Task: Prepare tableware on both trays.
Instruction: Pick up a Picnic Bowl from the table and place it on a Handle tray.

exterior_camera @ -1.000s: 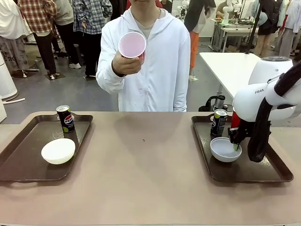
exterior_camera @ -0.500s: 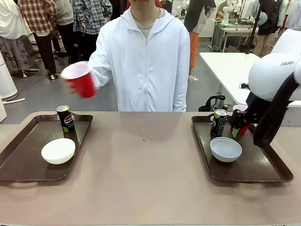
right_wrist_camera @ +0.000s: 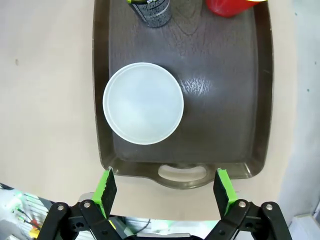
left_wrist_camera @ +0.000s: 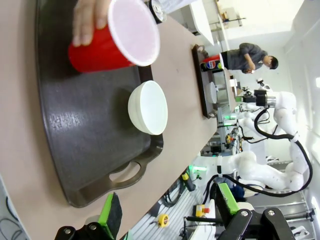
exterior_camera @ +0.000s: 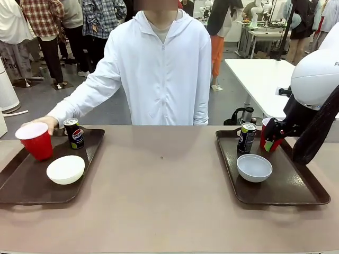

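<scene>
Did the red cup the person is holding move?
Yes. The red cup went down and toward picture left, from chest height to the left tray, left of the Pepsi can.

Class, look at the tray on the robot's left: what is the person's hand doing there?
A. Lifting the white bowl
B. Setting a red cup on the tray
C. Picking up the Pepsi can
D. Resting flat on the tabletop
B: the person's hand grips the red cup at the left tray, beside the white bowl and the Pepsi can.

The right tool (right_wrist_camera: 163,189) hangs above the right tray (right_wrist_camera: 260,100), jaws spread wide and empty; the left tool (left_wrist_camera: 167,210) likewise gapes.
</scene>
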Motion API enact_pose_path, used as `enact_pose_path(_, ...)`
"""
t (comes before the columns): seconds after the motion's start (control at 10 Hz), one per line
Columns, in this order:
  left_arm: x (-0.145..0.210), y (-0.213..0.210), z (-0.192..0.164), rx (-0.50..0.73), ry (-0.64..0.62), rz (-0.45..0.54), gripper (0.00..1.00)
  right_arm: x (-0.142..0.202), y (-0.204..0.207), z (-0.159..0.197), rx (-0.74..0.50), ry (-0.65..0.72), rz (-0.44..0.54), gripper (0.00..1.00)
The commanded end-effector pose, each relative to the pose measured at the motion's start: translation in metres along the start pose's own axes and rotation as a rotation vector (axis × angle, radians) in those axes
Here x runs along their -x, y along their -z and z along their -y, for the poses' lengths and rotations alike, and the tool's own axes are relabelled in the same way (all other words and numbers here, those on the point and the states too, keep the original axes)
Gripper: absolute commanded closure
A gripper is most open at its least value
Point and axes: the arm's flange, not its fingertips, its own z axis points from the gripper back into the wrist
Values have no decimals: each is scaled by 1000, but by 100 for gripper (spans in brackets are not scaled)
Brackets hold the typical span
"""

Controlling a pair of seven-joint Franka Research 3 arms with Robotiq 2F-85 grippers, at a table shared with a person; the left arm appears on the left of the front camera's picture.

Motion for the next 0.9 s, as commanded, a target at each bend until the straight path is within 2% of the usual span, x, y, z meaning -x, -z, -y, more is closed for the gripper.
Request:
enact_pose_path(0.0, -2, -2, 4, 14, -18, 17, 0, -7, 6, -1, 6, -4, 3, 0)
enact_pose_path(0.8, -2, -2, 4, 14, -18, 17, 0, -7, 6, -1, 6, -4, 3, 0)
